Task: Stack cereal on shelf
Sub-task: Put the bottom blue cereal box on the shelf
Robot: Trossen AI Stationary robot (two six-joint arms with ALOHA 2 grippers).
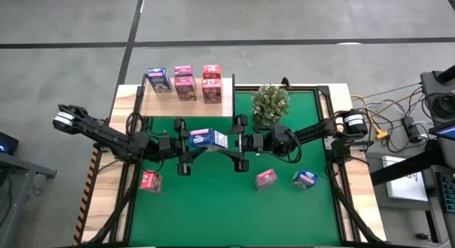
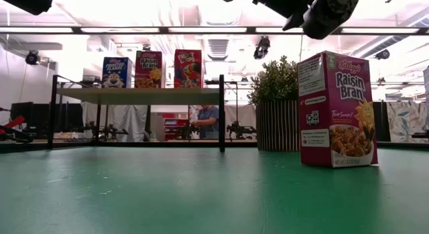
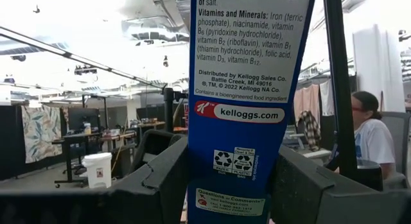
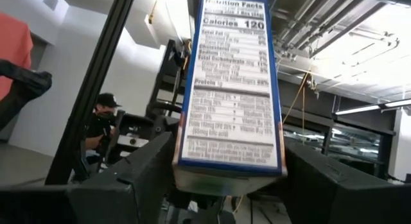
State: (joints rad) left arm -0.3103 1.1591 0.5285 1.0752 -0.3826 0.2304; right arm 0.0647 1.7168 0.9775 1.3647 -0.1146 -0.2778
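High view: blue rectangular cardboard cereal box [image 1: 209, 138] mid-mat, between left gripper [image 1: 186, 143] and right gripper [image 1: 240, 143]; pale wood shelf [image 1: 225, 106] holds other boxes.

Wrist views: both grippers' fingers flank box's narrow ends; left grasping, right's contact unclear.

Judgement: light, crushable, glossy; grip narrow faces gently.

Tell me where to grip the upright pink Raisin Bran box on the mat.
Probably pinch the Raisin Bran box across its narrow side panels near the top, coming down from above: it stands upright on the green mat, and its front looks wider.
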